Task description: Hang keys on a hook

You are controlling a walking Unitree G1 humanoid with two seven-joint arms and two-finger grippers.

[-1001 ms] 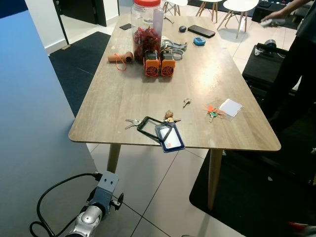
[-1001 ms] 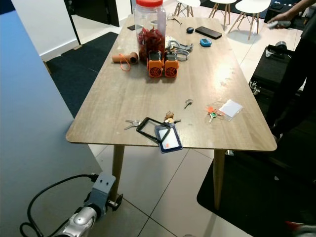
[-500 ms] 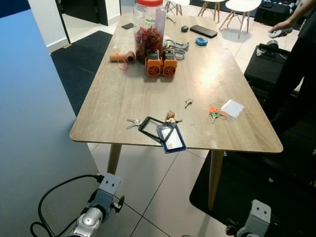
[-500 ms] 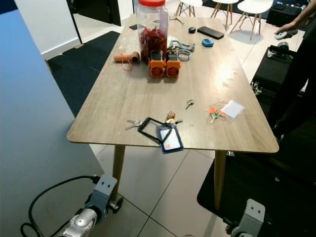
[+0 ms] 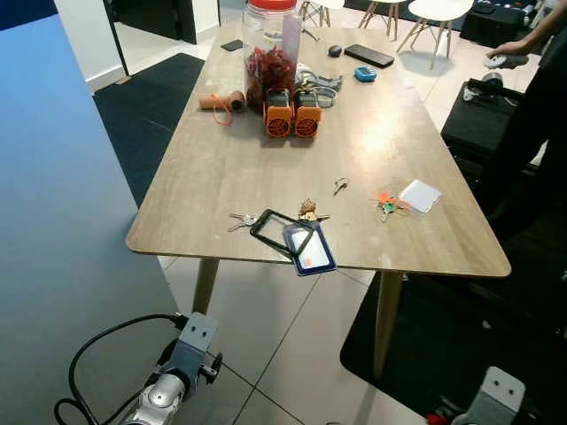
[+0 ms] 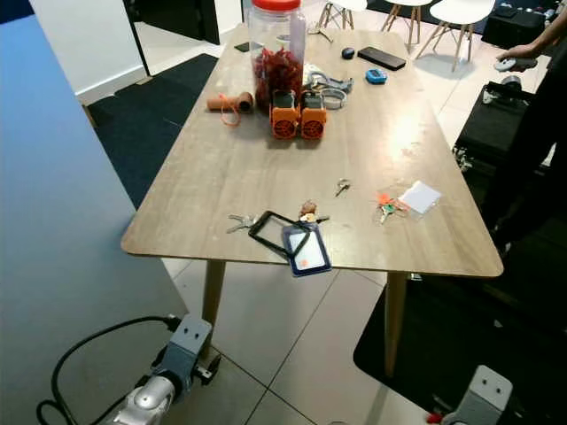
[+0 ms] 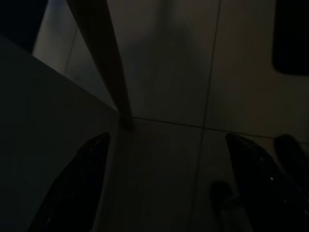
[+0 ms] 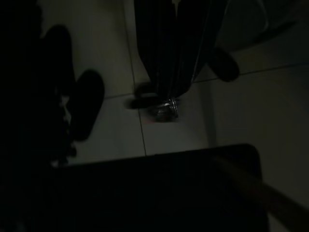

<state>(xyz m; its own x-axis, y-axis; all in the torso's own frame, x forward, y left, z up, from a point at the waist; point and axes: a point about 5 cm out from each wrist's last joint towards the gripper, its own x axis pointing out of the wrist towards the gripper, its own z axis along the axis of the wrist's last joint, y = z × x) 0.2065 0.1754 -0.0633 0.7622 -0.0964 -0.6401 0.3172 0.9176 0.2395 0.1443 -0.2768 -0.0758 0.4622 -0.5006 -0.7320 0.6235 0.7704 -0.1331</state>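
Near the front edge of the wooden table [image 5: 221,168], keys [image 5: 239,220] lie ungrasped beside a badge holder [image 5: 306,248], while the left gripper [image 7: 166,193] hangs wide open high above the floor.

Office-like room: cluttered wooden table [image 5: 221,168], white chairs [image 5: 434,11].
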